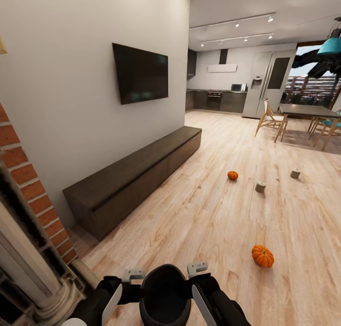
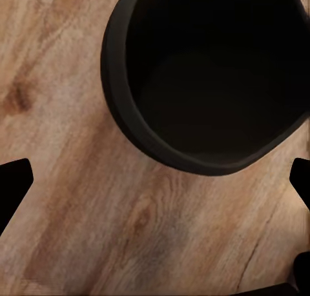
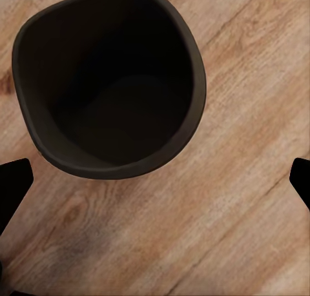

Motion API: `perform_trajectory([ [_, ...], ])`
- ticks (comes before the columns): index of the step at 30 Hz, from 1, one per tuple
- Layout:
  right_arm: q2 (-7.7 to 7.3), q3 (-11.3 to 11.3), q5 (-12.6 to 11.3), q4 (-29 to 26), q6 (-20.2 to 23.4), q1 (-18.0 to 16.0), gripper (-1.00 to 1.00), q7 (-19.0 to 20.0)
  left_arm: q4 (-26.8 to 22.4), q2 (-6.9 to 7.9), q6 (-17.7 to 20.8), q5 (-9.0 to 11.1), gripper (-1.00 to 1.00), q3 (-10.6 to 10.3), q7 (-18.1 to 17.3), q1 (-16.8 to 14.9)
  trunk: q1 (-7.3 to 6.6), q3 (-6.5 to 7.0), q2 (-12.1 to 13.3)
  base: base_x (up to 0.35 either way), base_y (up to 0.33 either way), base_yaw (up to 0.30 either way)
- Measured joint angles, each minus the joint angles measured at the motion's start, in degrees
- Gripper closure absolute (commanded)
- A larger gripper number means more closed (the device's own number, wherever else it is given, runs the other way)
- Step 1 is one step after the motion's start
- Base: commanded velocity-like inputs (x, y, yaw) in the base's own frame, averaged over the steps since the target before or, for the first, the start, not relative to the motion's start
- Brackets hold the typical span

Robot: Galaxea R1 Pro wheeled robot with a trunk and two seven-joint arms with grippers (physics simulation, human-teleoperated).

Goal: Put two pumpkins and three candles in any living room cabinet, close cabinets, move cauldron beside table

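Nearer pumpkin [image 1: 263,256]: on floor, forward and right of cauldron [image 1: 165,293], closer to right gripper [image 3: 155,180]; both grippers' jaws wide apart, empty.

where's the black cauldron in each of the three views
Head view: cauldron at bottom centre, between the two arms.
Left wrist view: cauldron, open mouth, at upper right, cut by the edge.
Right wrist view: cauldron, whole rim visible, at upper left.
Shared landmark: the light wood floor under it.

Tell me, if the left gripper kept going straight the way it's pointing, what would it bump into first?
Probably the wood floor; the left gripper points down at it, with the black cauldron's rim just beside that line. Depth is unclear.
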Motion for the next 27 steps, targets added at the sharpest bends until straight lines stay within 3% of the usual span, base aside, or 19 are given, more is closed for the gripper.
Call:
perform_trajectory([
  [27,0.00,0.02,0.02,-0.07,-0.08,0.00,-1.00,-0.04,-0.47,-0.20,-2.06,0.31,-1.00,0.07,0.44,0.16,5.93,-4.85,-10.83,0.000,0.000,0.000],
])
